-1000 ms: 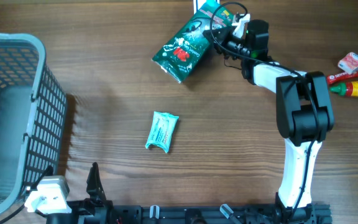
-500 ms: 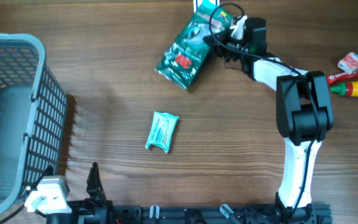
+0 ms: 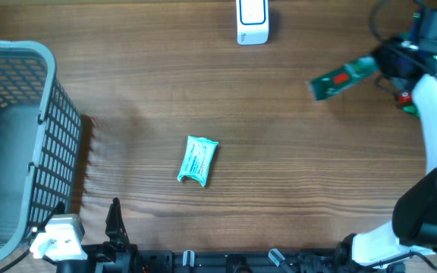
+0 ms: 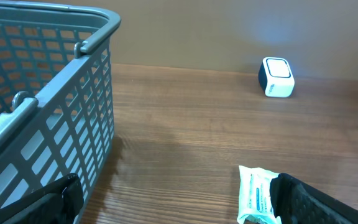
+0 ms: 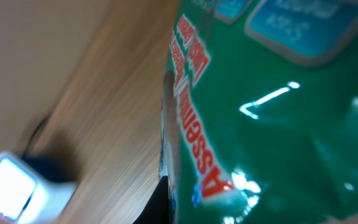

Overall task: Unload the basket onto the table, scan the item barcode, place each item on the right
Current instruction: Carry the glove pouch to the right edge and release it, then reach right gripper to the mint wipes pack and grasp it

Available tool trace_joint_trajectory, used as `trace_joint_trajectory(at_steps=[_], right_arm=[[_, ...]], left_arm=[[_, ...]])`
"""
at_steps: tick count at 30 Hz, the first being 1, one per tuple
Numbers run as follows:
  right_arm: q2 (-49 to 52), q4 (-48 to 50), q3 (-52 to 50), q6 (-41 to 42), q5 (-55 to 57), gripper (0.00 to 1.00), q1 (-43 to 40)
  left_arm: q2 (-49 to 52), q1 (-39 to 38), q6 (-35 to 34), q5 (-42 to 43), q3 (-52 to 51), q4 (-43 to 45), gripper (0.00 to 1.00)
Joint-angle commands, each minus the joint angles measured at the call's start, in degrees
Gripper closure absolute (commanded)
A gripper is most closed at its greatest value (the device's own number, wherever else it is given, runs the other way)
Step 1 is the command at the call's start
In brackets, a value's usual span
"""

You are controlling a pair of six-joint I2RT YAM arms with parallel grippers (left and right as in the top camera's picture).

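scanner [image 3: 253,21], teal packet [image 3: 198,160], basket [image 3: 14,47] left of green bag [image 3: 344,77]

The overhead camera looks straight down on the table [image 3: 294,152]; the left wrist view sits low, facing across it beside the basket [image 4: 98,37]; the right wrist view presses close against a green bag [image 5: 278,124]; all three share the white scanner [image 3: 252,21].

A grey plastic basket [image 4: 48,106] with a lattice wall fills the left side, standing on a wooden table [image 4: 185,118]. Far back on the right sits a small white scanner [image 4: 276,76] with a dark side, well apart from the basket. Near the bottom edge lies a white and teal packet [image 4: 258,196]. The left gripper [image 4: 176,183] has its dark fingers [image 4: 325,202] spread wide, one at each lower corner, the right one just beside the packet.
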Motion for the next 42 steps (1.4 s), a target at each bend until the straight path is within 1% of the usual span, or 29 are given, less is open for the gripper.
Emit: trace_joint_trajectory(at_steps=[1,3,4,6,8,9,10,11,12,14,17,18,20,22,23,24,26,27,29,31,32,35,39,42], right_arm=[[6.05,1.64,-0.55,-3.74,4.42,0.95,-6.38],[11.02,4.52,-0.55,-12.07,4.46,0.94,-8.66],[12.68,4.76,-0.55,-13.84,4.59,0.92,-9.38],[14.32,4.11,-0.55,-12.85,4.66,0.92,-10.69],[12.96,3.48,-0.17,-11.54,3.32,0.55,-11.82],[11.89,2.89,0.11,-11.52,2.62,0.46,-11.98],[10.19,2.16,0.5,-11.52,1.64,0.19,-12.02],[7.13,1.09,1.03,-11.47,0.02,0.0,-11.98],[3.52,0.24,1.11,-11.13,-2.36,0.0,-11.82],[-4.04,-2.6,1.11,-6.54,-4.83,0.0,-11.39],[-15.69,-10.19,1.11,-3.04,-6.12,0.0,-8.17],[-18.36,-12.13,1.11,-2.47,-6.99,0.0,-6.54],[-22.95,-15.56,1.11,-2.56,-13.42,0.0,-1.53],[-24.72,-20.74,1.09,-2.67,-19.85,0.0,5.31],[-24.65,-22.73,0.98,-2.69,-20.76,0.0,7.91],[-23.82,-25.31,0.04,-2.69,-20.87,0.0,13.84],[-22.25,-25.24,-3.06,-2.62,-20.9,0.0,23.41],[-20.57,-23.39,-5.25,-2.64,-20.85,0.0,29.51],[-17.44,-19.78,-8.15,-2.32,-20.85,0.01,36.52],[-13.2,-15.91,-10.99,1.49,-20.85,0.03,42.6],[-9.86,-13.49,-13.03,4.72,-20.87,0.07,46.1],[-0.92,-9.75,-14.38,5.35,-21.29,0.29,52.43],[6.4,-3.69,-14.4,4.79,-21.99,0.36,57.22],[8.41,0.9,-14.47,4.81,-21.97,0.38,58.31]], left_arm=[[-0.2,0.31,-0.15,0.26,0.04,0.13,0.0],[-0.2,0.31,-0.15,0.26,0.04,0.13,0.0],[-0.2,0.31,-0.15,0.26,0.04,0.13,0.0],[-0.2,0.31,-0.15,0.26,0.04,0.13,0.0],[-0.2,0.31,-0.15,0.26,0.04,0.13,0.0],[-0.2,0.31,-0.15,0.26,0.04,0.13,0.0],[-0.2,0.31,-0.15,0.26,0.04,0.13,0.0],[-0.2,0.31,-0.15,0.26,0.04,0.13,0.0],[-0.2,0.31,-0.15,0.26,0.04,0.13,0.0],[-0.2,0.31,-0.15,0.26,0.04,0.13,0.0],[-0.2,0.31,-0.15,0.26,0.04,0.13,0.0],[-0.2,0.31,-0.15,0.26,0.04,0.13,0.0],[-0.2,0.31,-0.15,0.26,0.04,0.13,0.0],[-0.2,0.31,-0.15,0.26,0.04,0.13,0.0],[-0.2,0.31,-0.15,0.26,0.04,0.13,0.0],[-0.2,0.31,-0.15,0.26,0.04,0.13,0.0],[-0.2,0.31,-0.15,0.26,0.04,0.13,0.0],[-0.2,0.31,-0.15,0.26,0.04,0.13,0.0],[-0.2,0.31,-0.15,0.26,0.04,0.13,0.0],[-0.2,0.31,-0.15,0.26,0.04,0.13,0.0],[-0.2,0.31,-0.15,0.26,0.04,0.13,0.0],[-0.2,0.31,-0.15,0.26,0.04,0.13,0.0],[-0.2,0.31,-0.15,0.26,0.04,0.13,0.0],[-0.2,0.31,-0.15,0.26,0.04,0.13,0.0]])
